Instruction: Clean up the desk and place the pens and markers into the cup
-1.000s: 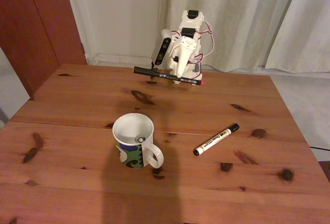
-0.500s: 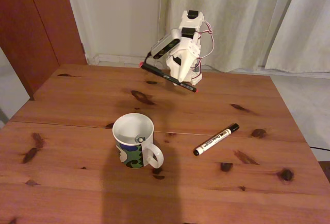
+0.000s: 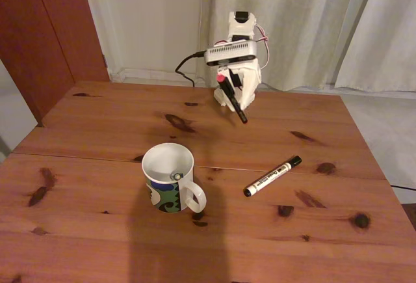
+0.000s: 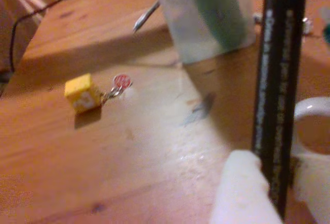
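Note:
At the far side of the desk [image 3: 97, 231] my gripper [image 3: 229, 94] is raised above the wood and shut on a thin black pen with red ends [image 3: 234, 101]. The pen slants down toward the camera. In the wrist view the same black pen [image 4: 278, 80] stands upright, clamped beside a white finger [image 4: 240, 193] of the gripper [image 4: 276, 198]. The white cup [image 3: 170, 177] with its blue-and-green band stands mid-desk, handle toward the front right; a small round thing shows inside. A white marker with a black cap [image 3: 273, 176] lies to the right of the cup.
In the wrist view a yellow cube on a keychain [image 4: 82, 92] lies on the wood, a pale translucent container [image 4: 206, 13] stands behind it, and a white curved rim [image 4: 312, 108] shows at the right edge. Curtains and a dark cable [image 3: 185, 71] are behind the arm.
The wrist has turned: the pen went from level and crosswise, through a tilt, to slanting end-on toward the camera. Cup and marker have not moved.

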Robot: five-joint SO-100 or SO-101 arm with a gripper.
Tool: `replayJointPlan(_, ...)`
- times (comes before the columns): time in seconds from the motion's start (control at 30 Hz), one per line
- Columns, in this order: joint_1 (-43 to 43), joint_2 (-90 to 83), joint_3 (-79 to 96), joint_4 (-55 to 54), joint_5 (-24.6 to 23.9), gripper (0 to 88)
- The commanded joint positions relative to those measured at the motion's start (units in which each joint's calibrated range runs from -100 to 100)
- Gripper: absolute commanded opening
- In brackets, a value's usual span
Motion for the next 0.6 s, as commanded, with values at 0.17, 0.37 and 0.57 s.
replayJointPlan(0.17,-0.46,14.49,-15.71,-0.72,0.09,0.8)
replayJointPlan(0.37,3.24,18.71,-20.13,-0.72,0.09,0.8)
replayJointPlan(0.57,6.77,19.2,-20.22,-0.72,0.03,0.9)
